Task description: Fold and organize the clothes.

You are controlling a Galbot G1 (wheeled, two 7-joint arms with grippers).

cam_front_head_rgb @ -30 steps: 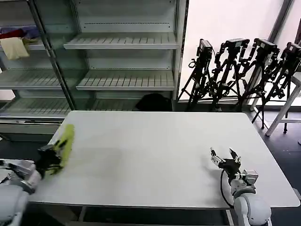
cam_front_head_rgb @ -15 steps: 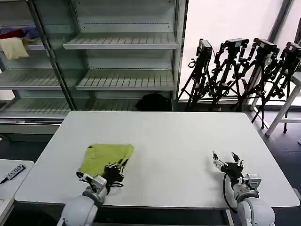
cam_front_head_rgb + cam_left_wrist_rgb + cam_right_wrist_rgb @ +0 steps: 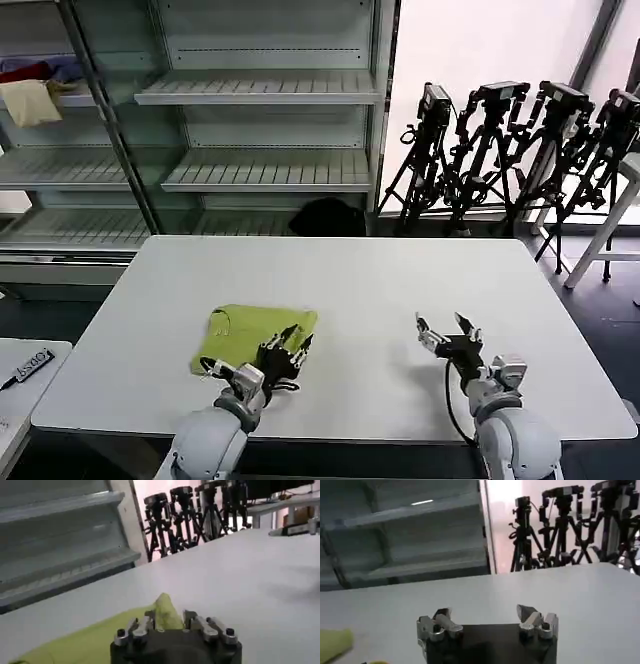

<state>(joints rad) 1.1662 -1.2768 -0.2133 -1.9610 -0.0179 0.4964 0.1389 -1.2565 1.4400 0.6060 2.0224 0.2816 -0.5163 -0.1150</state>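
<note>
T-shirt (image 3: 250, 335) now lies folded on the table (image 3: 400, 280), dragged in from its left edge. Left gripper (image 3: 287, 352) is open by the shirt's near hem. Right gripper (image 3: 447, 334), jaws spread and empty, has edged toward the shirt; spreading looks next.

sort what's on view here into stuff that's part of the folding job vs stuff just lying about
Part of the job:
- lime yellow-green cotton T-shirt, folded on the white table
- left gripper, open by the shirt's edge
- right gripper, open over bare table

Lying about:
- pale cream-yellow cloth on the shelf
- black camera tripods
- small black remote on the side table
</note>
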